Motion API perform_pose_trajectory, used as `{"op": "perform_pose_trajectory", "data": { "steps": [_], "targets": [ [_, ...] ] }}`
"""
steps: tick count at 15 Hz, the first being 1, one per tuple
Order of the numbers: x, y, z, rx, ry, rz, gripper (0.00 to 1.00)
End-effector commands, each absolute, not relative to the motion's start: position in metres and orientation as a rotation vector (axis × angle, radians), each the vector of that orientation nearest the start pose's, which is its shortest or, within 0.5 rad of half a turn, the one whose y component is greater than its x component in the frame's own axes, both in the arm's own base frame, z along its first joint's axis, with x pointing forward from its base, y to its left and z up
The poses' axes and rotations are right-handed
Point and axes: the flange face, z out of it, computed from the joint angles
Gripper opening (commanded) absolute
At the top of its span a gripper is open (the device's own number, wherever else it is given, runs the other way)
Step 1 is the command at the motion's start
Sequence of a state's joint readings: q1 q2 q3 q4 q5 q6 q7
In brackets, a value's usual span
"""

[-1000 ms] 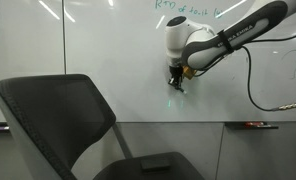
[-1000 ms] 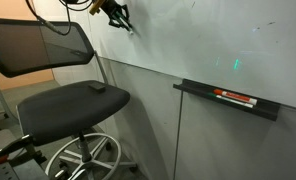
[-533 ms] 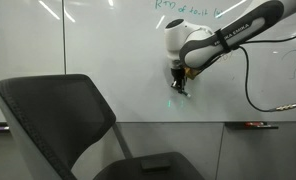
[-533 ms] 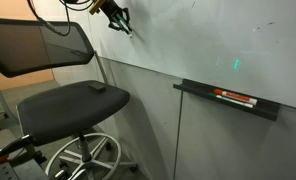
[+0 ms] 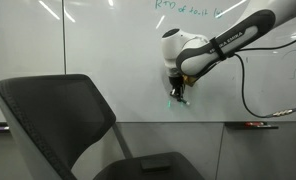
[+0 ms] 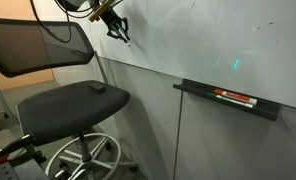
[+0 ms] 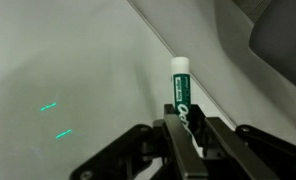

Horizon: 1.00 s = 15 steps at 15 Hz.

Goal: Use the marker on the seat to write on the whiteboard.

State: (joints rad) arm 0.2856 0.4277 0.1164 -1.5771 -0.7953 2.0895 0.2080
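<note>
Whiteboard [image 5: 88, 50] fills the background in an exterior view, with green writing [image 5: 186, 8] along its top. An arm [image 5: 228, 40] reaches in from the upper right. Its gripper [image 5: 176, 88] points down close to the board, and the marker [image 5: 177, 97] shows only as a white tip. A chair [image 5: 58, 110] back stands in front.

Seen from the side in an exterior view, the seat [image 6: 73, 100] carries a small dark thing [image 6: 94, 87]. A tray [image 6: 228, 100] on the board holds two pens [image 6: 233, 96].

Only the wrist view settles the grip: the fingers [image 7: 204, 138] clamp the green-labelled marker [image 7: 182, 95]. Whether its tip touches the board is unclear. Two green strokes [image 7: 50, 105] lie to its left.
</note>
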Motion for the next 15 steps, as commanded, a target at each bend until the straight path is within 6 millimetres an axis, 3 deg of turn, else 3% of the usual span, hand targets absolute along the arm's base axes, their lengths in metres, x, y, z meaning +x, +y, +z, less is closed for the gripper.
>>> {"op": "perform_pose_trajectory", "data": {
  "steps": [1, 5, 11, 15],
  "targets": [
    [0.659, 0.247, 0.407, 2.418, 0.765, 0.376, 0.05],
    [0.659, 0.259, 0.405, 2.418, 0.785, 0.393, 0.05],
    [0.666, 0.262, 0.418, 2.420, 0.771, 0.436, 0.05],
    [0.667, 0.261, 0.415, 2.454, 0.775, 0.395, 0.05]
  ]
}}
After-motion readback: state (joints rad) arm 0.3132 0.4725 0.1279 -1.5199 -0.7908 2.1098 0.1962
